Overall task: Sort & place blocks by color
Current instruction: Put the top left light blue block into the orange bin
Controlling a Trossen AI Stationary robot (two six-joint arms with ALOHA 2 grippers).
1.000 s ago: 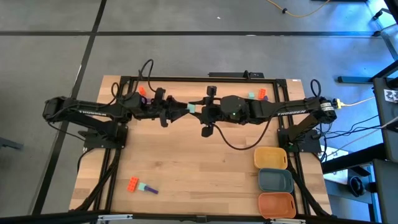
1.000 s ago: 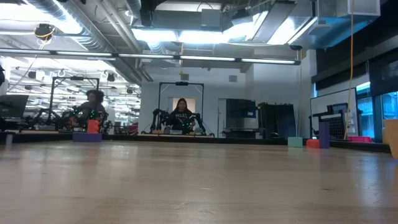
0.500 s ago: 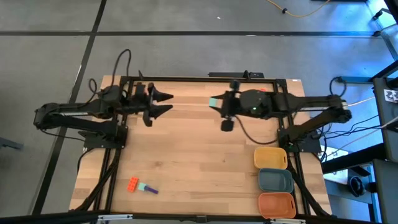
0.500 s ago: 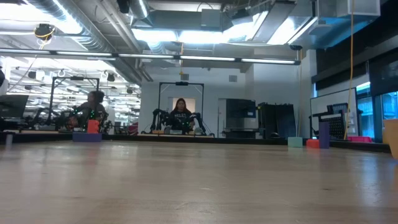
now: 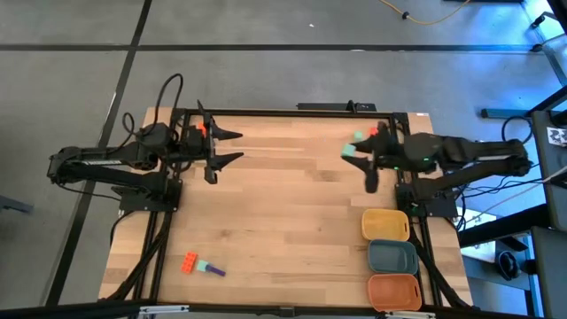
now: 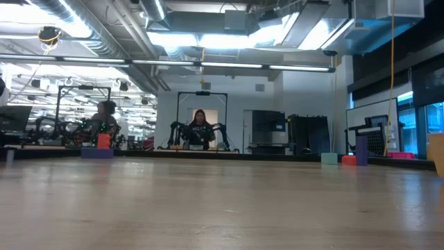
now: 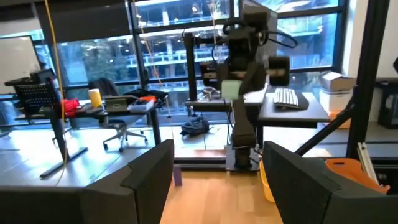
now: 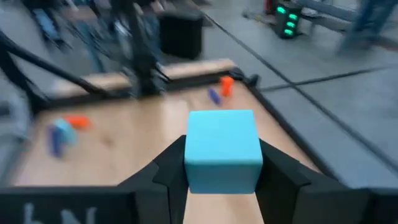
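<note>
Moved since a second ago: both my arms have pulled apart from the middle of the table; my right arm has swung back toward its own side with the cube, my left has drawn back to the far left.
Table: light wood, below both claws.
Trays: yellow tray, blue-grey tray, orange tray, stacked in a row near the front right corner, all on the near side of my right claw.
Right claw: fingers pinched on a teal cube, which sits squarely between the pads, high over the table's far right part.
Key relation: I judge the blue-grey tray the likely match for the cube; it lies toward the table's front from my right claw, just past the yellow tray.
Nearer arm: my right one, clearly.
Left claw: spread wide, holding nothing, waiting at the far left.
Loose blocks: an orange-red block touching a teal-and-purple bar, near the front left, well apart from both claws.
</note>
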